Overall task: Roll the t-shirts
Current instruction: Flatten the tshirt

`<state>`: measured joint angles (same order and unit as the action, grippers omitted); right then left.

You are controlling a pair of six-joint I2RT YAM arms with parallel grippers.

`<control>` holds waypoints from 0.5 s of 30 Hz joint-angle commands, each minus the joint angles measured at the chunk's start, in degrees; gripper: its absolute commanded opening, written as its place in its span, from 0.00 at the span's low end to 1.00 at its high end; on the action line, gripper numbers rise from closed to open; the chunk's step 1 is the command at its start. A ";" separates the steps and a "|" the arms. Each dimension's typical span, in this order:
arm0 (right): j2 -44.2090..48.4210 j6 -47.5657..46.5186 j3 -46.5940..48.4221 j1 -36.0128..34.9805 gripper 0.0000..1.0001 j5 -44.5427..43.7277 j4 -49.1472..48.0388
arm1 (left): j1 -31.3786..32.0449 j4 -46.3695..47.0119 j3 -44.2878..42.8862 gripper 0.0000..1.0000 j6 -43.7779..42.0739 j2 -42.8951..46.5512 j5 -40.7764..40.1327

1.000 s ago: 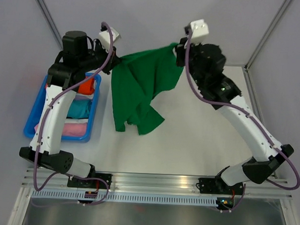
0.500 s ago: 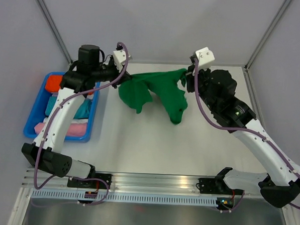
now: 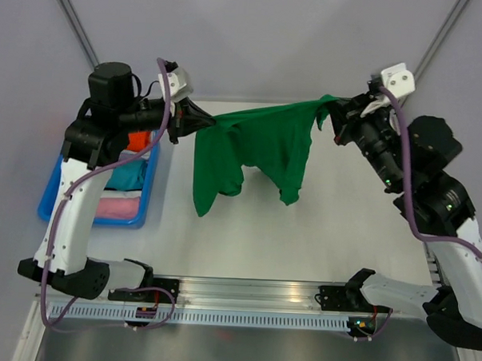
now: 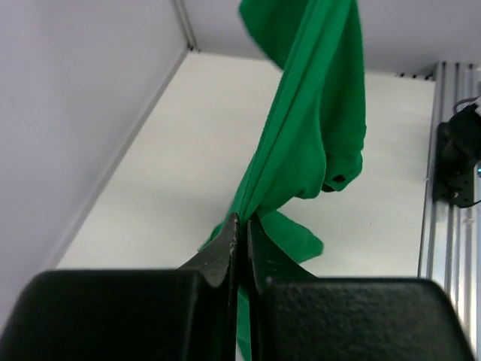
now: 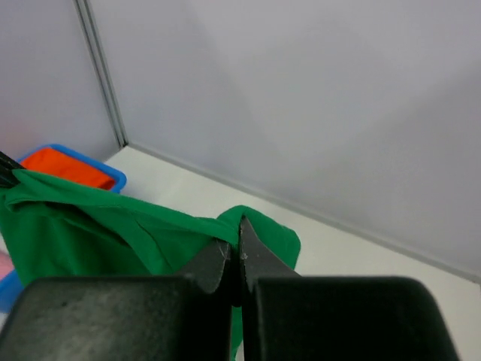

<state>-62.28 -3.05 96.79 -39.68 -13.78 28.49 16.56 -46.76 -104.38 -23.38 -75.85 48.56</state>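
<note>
The emerald-green t-shirt (image 3: 254, 145) hangs in the air above the far half of the table, stretched between both grippers and sagging below them. My left gripper (image 3: 202, 123) is shut on its left corner; in the left wrist view the cloth (image 4: 308, 128) runs up and away from the closed fingertips (image 4: 242, 226). My right gripper (image 3: 331, 104) is shut on its right corner; in the right wrist view the green cloth (image 5: 113, 226) spreads to the left of the closed fingertips (image 5: 234, 244).
A blue bin (image 3: 55, 190) at the table's left holds an orange-red bundle (image 3: 139, 138), a teal bundle (image 3: 129, 176) and a pink one (image 3: 112, 207). The orange bundle also shows in the right wrist view (image 5: 68, 167). Grey walls close the back and sides.
The grippers are farther apart, the right one far to the right. The shirt, bunched between them before, is now pulled out wide and hangs flatter.
</note>
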 commanded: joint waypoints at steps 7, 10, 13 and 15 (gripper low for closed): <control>-2.48 -5.65 3.58 1.10 0.00 -13.28 -3.62 | -1.70 -3.78 -2.33 0.02 4.92 -4.90 -4.95; -10.73 -7.14 3.31 1.53 0.00 -17.06 -4.32 | -1.79 -2.37 -1.19 0.02 5.18 -11.23 -10.13; -21.01 -5.66 5.33 4.95 0.00 -14.53 -3.44 | -1.88 0.52 0.22 0.02 3.43 -18.96 -15.05; -29.42 -2.68 7.87 8.11 0.00 -11.37 -2.83 | -1.97 3.68 0.06 0.15 3.25 -25.28 -16.73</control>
<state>-81.89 -7.75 101.34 -36.27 -23.22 26.04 15.70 -44.93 -105.67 -20.36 -94.28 40.36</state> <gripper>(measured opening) 0.018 0.060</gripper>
